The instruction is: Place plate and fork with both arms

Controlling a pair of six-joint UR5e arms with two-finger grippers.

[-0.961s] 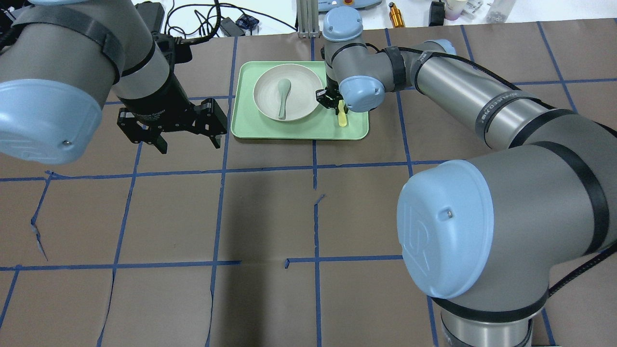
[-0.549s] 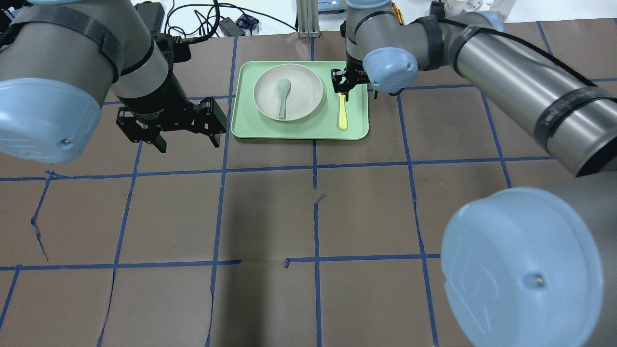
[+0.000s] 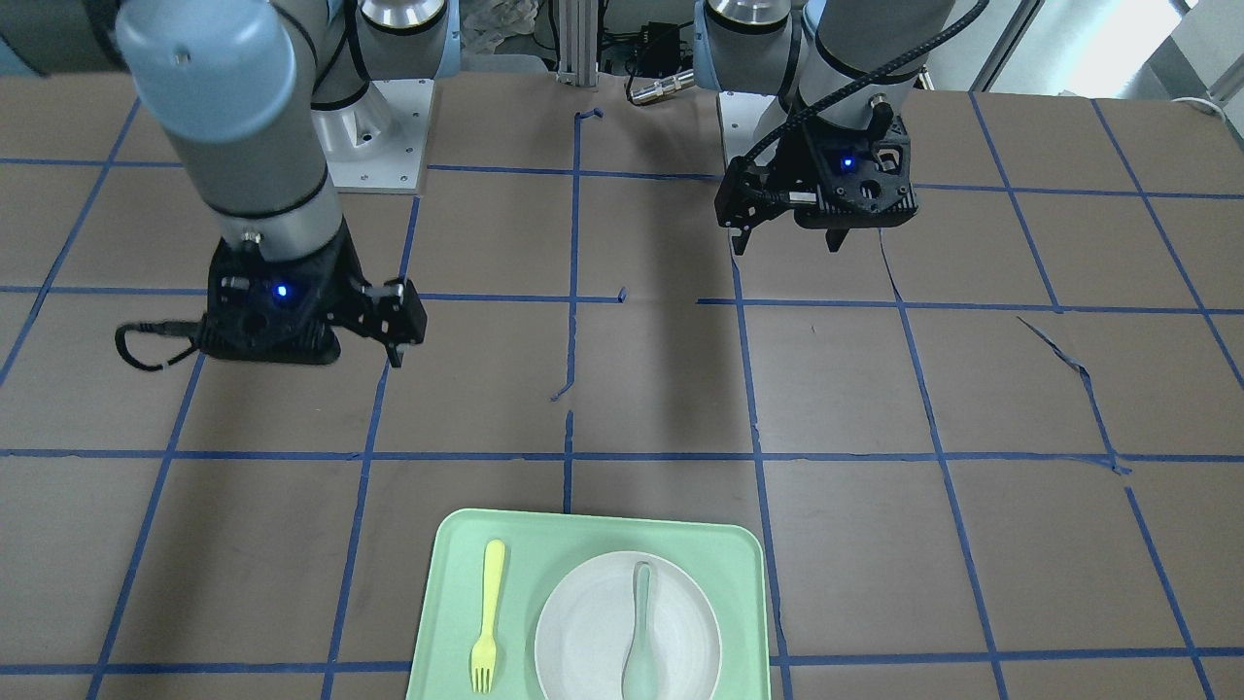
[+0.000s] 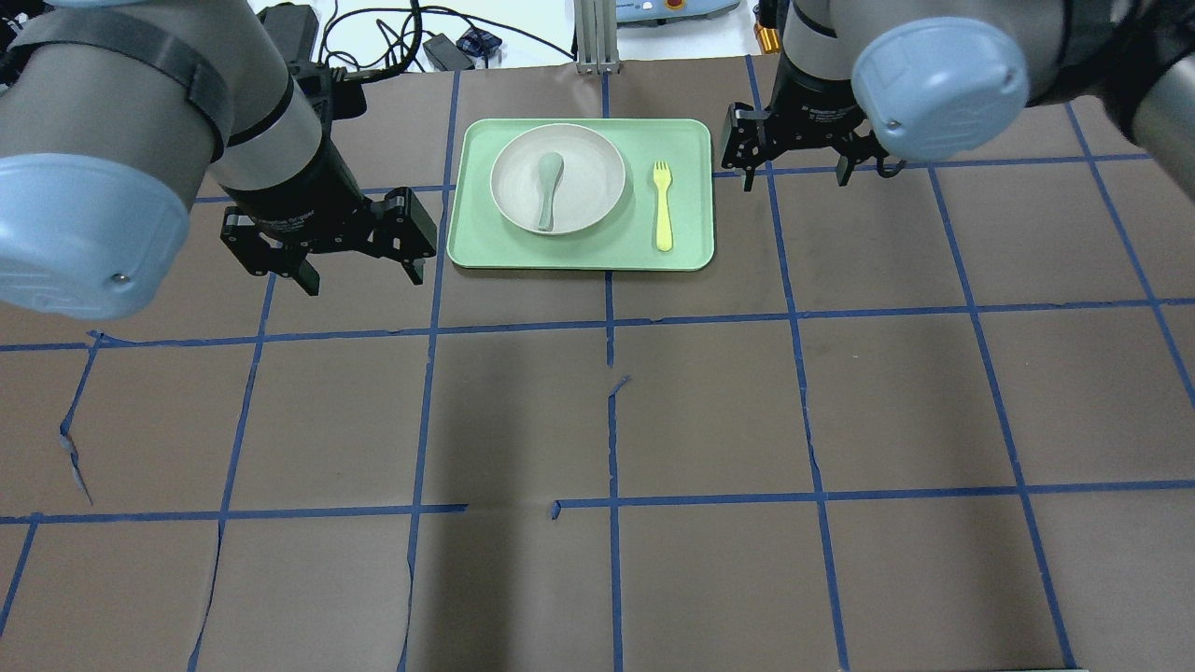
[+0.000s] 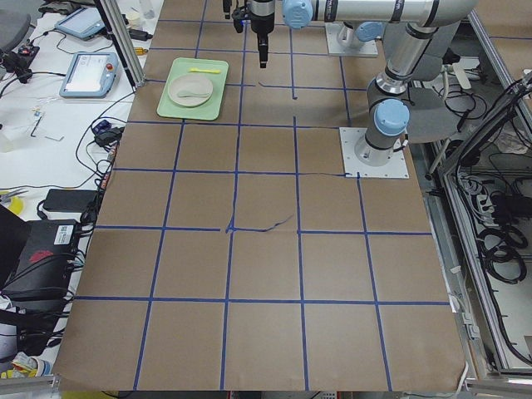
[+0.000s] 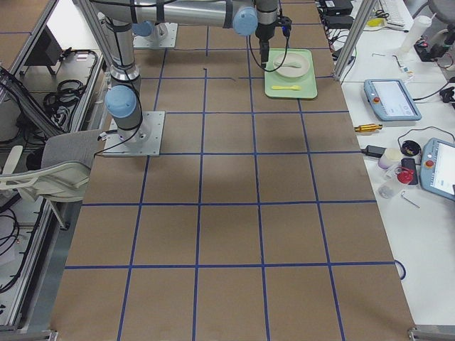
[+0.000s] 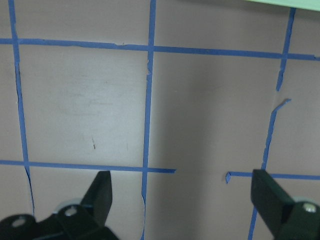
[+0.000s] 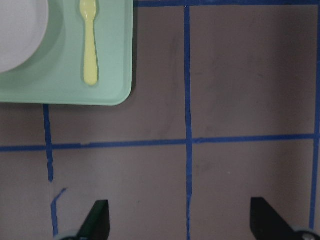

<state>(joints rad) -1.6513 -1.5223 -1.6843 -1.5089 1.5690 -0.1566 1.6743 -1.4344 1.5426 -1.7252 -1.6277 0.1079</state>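
The left gripper (image 4: 364,278) hangs above the brown counter (image 4: 523,420) with its jaws spread wide and nothing between them. It sits near the left rim of a mint-green tray (image 4: 579,254) without touching it. The right gripper (image 4: 795,179) hangs above the counter near the tray's right rim. Its jaws are also spread wide and hold nothing.

The round off-white plate (image 4: 595,177) rests in the left half of the tray, with a grey-green spoon (image 4: 548,191) lying inside it. The pale yellow fork (image 4: 663,207) lies flat on the tray floor between the plate and the right rim, apart from both. Its tines point toward the far edge of the counter.

A second ago the right gripper was low over the tray, right at the fork and beside the plate. Half a second ago it was above the fork's tine end. It has now moved off the tray to the right, so the whole fork shows. The fork, plate and left gripper are where they were.

The tray sits near the counter's far edge. Brown counter crossed by blue tape lines (image 4: 609,322) stretches from the tray toward the robot's base.
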